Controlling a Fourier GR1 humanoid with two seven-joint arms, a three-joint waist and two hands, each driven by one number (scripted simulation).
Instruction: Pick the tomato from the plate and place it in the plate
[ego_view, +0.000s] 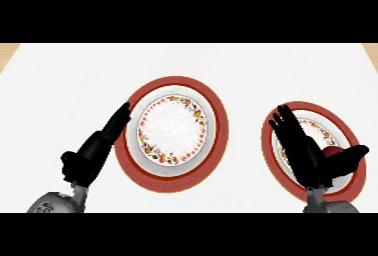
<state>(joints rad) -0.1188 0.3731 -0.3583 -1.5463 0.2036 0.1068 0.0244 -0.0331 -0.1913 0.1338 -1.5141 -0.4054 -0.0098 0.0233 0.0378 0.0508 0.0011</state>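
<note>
Left hand (87, 159): yours sits low at the view's left, black and matte on a grey forearm, fingers straight and laid together, pointing up and slightly right. The fingertips lie along the outer left rim of the left plate (209, 102), holding nothing.

Plates, two counted, both on a plain white counter (74, 75). Each is round but reads as an upright oval from this angle, with a broad brick-red rim, then a white ring edged with a small floral band in red, yellow and green. The left plate has a white, faintly speckled centre and carries nothing you can see.

Right plate (336, 120): same pattern, partly hidden under your right hand (304, 150). That hand lies over the plate's left half and centre, fingers straight and spread a little, pointing up and slightly left, thumb stretched out to the right. It is flat and uncurled, gripping nothing.

Tomato (333, 151), one counted: a small, smooth, round red patch showing between the palm and the thumb, on the right plate's inner area. Too little of it shows for you to tell any long axis or which way it points.
</note>
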